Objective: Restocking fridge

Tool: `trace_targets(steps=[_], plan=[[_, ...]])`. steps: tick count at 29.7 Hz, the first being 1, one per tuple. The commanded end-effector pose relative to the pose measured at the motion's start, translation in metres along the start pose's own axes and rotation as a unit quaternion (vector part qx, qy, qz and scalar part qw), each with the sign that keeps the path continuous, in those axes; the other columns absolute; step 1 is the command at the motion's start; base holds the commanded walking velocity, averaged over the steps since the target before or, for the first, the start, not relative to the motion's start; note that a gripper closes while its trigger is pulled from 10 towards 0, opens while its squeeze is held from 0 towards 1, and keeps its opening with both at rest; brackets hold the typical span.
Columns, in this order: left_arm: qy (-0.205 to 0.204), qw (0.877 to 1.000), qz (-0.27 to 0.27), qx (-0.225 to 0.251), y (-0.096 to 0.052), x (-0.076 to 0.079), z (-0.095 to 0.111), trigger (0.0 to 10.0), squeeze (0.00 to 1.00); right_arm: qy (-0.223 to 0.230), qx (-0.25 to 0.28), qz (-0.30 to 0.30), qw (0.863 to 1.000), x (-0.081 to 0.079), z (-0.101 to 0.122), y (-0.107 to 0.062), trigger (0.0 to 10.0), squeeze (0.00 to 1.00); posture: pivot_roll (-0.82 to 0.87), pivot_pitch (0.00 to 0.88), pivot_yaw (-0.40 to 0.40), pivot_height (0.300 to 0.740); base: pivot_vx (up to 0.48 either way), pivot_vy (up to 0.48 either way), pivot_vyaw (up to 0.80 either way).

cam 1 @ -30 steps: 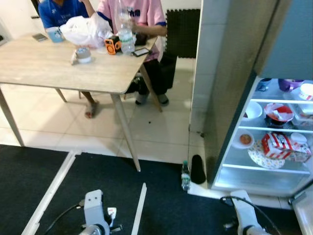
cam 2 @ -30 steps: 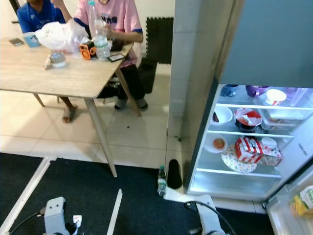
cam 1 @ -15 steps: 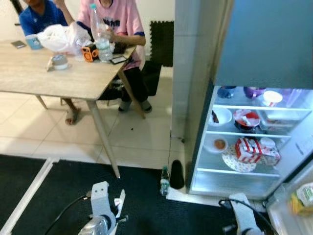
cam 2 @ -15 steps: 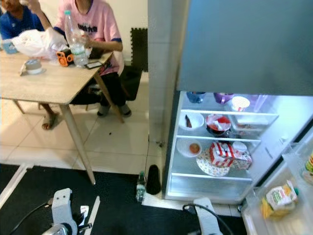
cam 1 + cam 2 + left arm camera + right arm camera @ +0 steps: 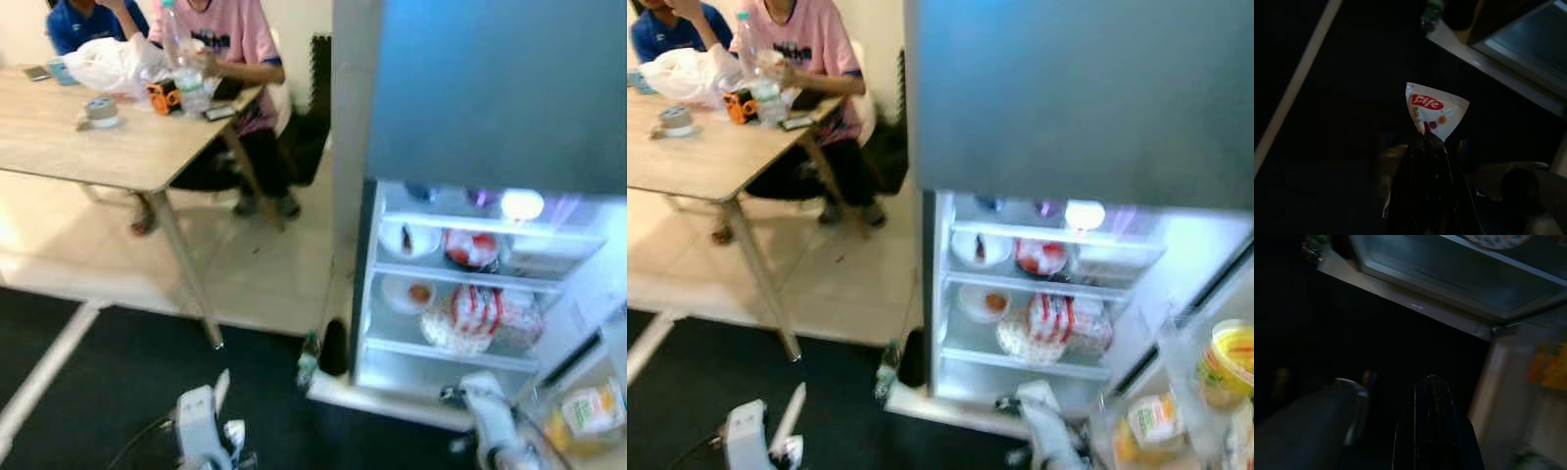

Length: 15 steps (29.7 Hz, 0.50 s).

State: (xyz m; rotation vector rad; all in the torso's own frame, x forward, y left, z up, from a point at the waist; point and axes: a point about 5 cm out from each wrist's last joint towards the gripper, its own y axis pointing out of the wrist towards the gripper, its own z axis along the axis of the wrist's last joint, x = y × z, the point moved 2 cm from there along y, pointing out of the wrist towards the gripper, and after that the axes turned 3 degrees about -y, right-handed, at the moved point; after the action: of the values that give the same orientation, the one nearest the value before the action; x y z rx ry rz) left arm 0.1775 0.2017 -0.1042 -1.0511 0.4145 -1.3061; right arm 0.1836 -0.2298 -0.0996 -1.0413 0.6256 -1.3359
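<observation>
Your left gripper (image 5: 1426, 139) is hanging low over the dark mat (image 5: 108, 392), its black fingers pinched narrow on a small white sachet (image 5: 1434, 111) with a red label, which is sticking out past the fingertips. Your right gripper (image 5: 1431, 396) is sitting low near the foot of the fridge (image 5: 1068, 176); the wrist view is dim, but you can see its fingers are closed together and empty. You are facing the lit lower compartment, where a white bowl (image 5: 982, 247), a red-and-white dish (image 5: 1042, 257), a small plate (image 5: 984, 303) and a striped red-and-white pack (image 5: 1050, 321) are crowding the shelves, leaving open room mainly along the bottom shelf. The fridge door (image 5: 1205, 392) is swinging out on your right, its rack holding a yellow tub (image 5: 1227, 360) and a carton (image 5: 1151, 421). A small bottle (image 5: 309, 359) is standing on the floor just beside the fridge's left edge, close to the white threshold strip. To your left, pale tiles are lying open between the mat's edge and a wooden table (image 5: 108, 147), where two people are sitting behind a clear bottle (image 5: 186, 59) and a white bag (image 5: 113, 64).
</observation>
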Motion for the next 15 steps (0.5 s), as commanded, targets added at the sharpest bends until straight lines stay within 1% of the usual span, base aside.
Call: trace_targets(steps=[1, 2, 4, 9, 15], plan=[[0.008, 1.0, 0.005, 0.002, -0.0012, -0.0051, 0.0038, 10.0, 0.0, 0.003, 0.0, 0.005, 1.0, -0.0059, 0.0002, 0.0006, 10.0, 0.0, -0.07, 0.0, 0.033, 0.74, 0.0, -0.368, 0.0], [0.006, 1.0, 0.005, 0.006, -0.0007, -0.0045, 0.0065, 10.0, 0.0, 0.005, -0.001, 0.007, 1.0, -0.007, -0.0006, 0.0006, 10.0, 0.0, -0.07, 0.0, 0.033, 0.74, 0.0, 0.0, 0.0], [0.004, 1.0, 0.004, 0.009, -0.0005, -0.0039, 0.0085, 10.0, 0.0, 0.001, -0.004, 0.009, 1.0, -0.0087, -0.0018, 0.0007, 10.0, 0.0, -0.07, 0.0, 0.037, 0.74, 0.0, 0.0, -0.47], [0.01, 1.0, 0.005, 0.011, -0.0002, -0.0035, 0.01, 10.0, 0.0, 0.008, -0.003, 0.013, 1.0, -0.0111, -0.003, 0.0007, 10.0, 0.0, -0.07, 0.0, 0.046, 0.74, 0.0, 0.0, -0.76], [0.015, 1.0, 0.007, 0.007, -0.0006, -0.0043, 0.0074, 10.0, 0.0, 0.001, -0.005, 0.011, 1.0, -0.0106, -0.0048, 0.0005, 10.0, 0.0, -0.07, 0.0, 0.047, 0.74, 0.0, 0.0, 0.0]])
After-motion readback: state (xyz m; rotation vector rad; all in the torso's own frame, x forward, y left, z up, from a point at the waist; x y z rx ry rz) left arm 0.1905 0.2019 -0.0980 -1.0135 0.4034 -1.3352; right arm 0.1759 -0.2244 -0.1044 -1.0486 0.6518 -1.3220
